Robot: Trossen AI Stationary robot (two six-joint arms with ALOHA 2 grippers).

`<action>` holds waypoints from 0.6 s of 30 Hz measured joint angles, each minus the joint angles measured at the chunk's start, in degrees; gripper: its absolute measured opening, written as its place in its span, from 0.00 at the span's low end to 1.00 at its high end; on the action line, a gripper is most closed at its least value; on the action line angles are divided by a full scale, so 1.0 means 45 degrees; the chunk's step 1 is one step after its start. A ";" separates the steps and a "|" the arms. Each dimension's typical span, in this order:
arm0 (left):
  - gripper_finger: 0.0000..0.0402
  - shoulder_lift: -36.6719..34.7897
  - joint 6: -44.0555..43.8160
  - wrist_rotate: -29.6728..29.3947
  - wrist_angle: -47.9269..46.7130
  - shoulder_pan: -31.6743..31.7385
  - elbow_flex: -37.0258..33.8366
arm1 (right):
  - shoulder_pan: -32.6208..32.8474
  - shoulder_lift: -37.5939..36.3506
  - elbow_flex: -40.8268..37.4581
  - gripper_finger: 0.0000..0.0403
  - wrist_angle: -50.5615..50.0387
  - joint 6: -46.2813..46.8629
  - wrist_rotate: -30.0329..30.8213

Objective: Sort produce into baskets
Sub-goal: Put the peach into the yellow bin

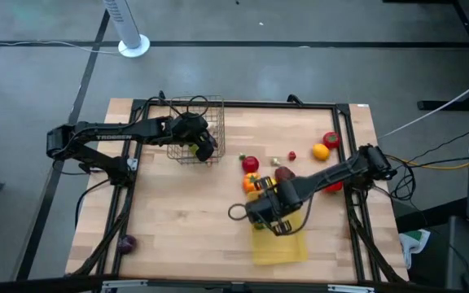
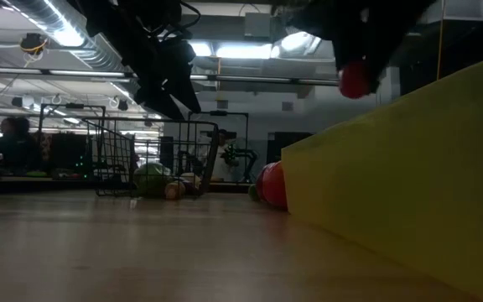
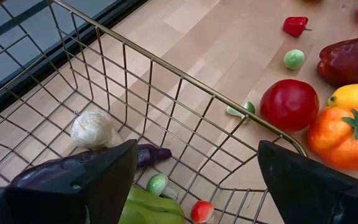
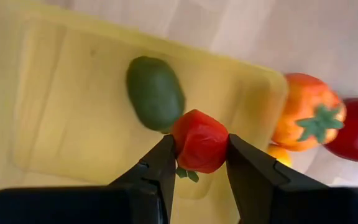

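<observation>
My right gripper point(image 4: 199, 163) is shut on a small red fruit point(image 4: 199, 142) above the yellow tray point(image 1: 287, 248), in which a green fruit point(image 4: 155, 93) lies. The held fruit also shows in the low view point(image 2: 355, 80), above the tray's wall point(image 2: 409, 168). My left gripper point(image 3: 194, 180) is open and empty over the wire basket point(image 1: 194, 130). In the basket lie a whitish piece point(image 3: 93, 129), a purple one point(image 3: 151, 154) and small green and red ones. More produce lies on the table between basket and tray: a red apple point(image 1: 251, 164) and an orange tomato point(image 1: 252, 183). My right gripper pinches the small red fruit by two opposite sides point(image 4: 179, 140) between its two fingers. The fingers come from above, pointing down. The fruit is lifted clear over the tray, with a bit of green leaf point(image 4: 188, 175) showing at its back.
Loose produce lies at the table's far right: an orange point(image 1: 322, 151), a red piece point(image 1: 330, 139), a dark red pepper point(image 1: 284, 173), small red point(image 1: 291, 155) and green point(image 1: 275, 161) bits. A purple piece point(image 1: 126, 242) lies by the table's left frame. Bare wood lies at the near left.
</observation>
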 joint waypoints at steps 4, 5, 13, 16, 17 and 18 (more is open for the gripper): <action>0.82 0.0000 0.0004 0.0000 0.0000 -0.0002 0.0000 | 0.0320 0.0000 -0.0278 0.31 0.0064 0.0000 -0.0002; 0.82 0.0000 0.0002 0.0000 0.0003 -0.0005 0.0000 | 0.0329 0.0000 -0.0350 0.31 0.0084 0.0000 -0.0018; 0.82 0.0000 0.0105 0.0000 0.0000 -0.0005 0.0000 | 0.0149 0.0005 -0.0558 0.40 0.0351 0.0004 0.0245; 0.82 0.0000 0.0168 0.0000 0.0000 -0.0005 0.0000 | 0.0073 0.0005 -0.0558 0.48 0.0353 0.0002 0.0464; 0.82 0.0000 0.0178 0.0000 0.0000 -0.0005 0.0000 | 0.0013 0.0005 -0.0558 0.50 0.0351 0.0000 0.0589; 0.82 0.0000 0.0180 0.0000 0.0000 -0.0005 0.0000 | 0.0003 0.0005 -0.0558 0.52 0.0353 0.0005 0.0703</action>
